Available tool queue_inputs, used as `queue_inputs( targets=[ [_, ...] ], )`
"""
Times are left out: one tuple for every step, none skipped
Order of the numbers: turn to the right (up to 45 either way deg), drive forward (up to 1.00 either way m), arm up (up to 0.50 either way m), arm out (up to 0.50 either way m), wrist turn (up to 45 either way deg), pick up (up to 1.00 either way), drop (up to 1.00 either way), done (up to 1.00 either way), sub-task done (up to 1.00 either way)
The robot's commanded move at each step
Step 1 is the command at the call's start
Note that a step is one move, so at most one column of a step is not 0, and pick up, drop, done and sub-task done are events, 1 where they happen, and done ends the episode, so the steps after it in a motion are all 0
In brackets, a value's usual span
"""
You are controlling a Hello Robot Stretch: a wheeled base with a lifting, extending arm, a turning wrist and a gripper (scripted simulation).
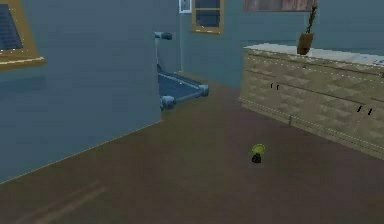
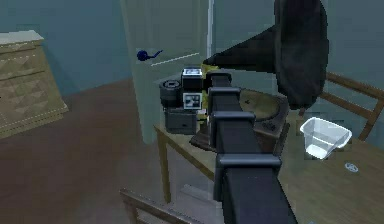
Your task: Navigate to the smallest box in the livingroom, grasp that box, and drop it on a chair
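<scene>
My arm (image 2: 240, 160) rises as a dark square bar from the arm side view's bottom edge, over a wooden table (image 2: 345, 190). At its far end are two white marked squares (image 2: 190, 90), with the gripper (image 2: 176, 115) as a dark body just below and left of them, by the table's corner. I cannot tell whether it holds anything. A small white open container (image 2: 322, 136) sits on the table, right of the arm. A wooden chair back (image 2: 352, 95) stands behind the table.
A gramophone with a big dark horn (image 2: 295, 50) stands on the table beside the arm. Behind it is a white door (image 2: 165, 40). A beige dresser (image 1: 315, 90) carries a vase (image 1: 305, 40). A treadmill (image 1: 178, 85) stands by the blue wall. A small green thing (image 1: 257, 152) lies on the floor.
</scene>
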Motion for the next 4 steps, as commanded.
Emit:
queue_inputs(
  targets=[
    [0.0, 0.0, 0.0, 0.0, 15.0, 0.0, 0.0, 0.0, 0.0],
    [0.0, 0.0, -0.3, 0.0, 0.0, 0.0, 0.0, 0.0, 0.0],
    [0.0, 0.0, -0.5, 0.0, 0.0, 0.0, 0.0, 0.0, 0.0],
    [0.0, 0.0, 0.0, 0.0, 0.0, 0.0, 1.0, 0.0, 0.0]
  ],
)
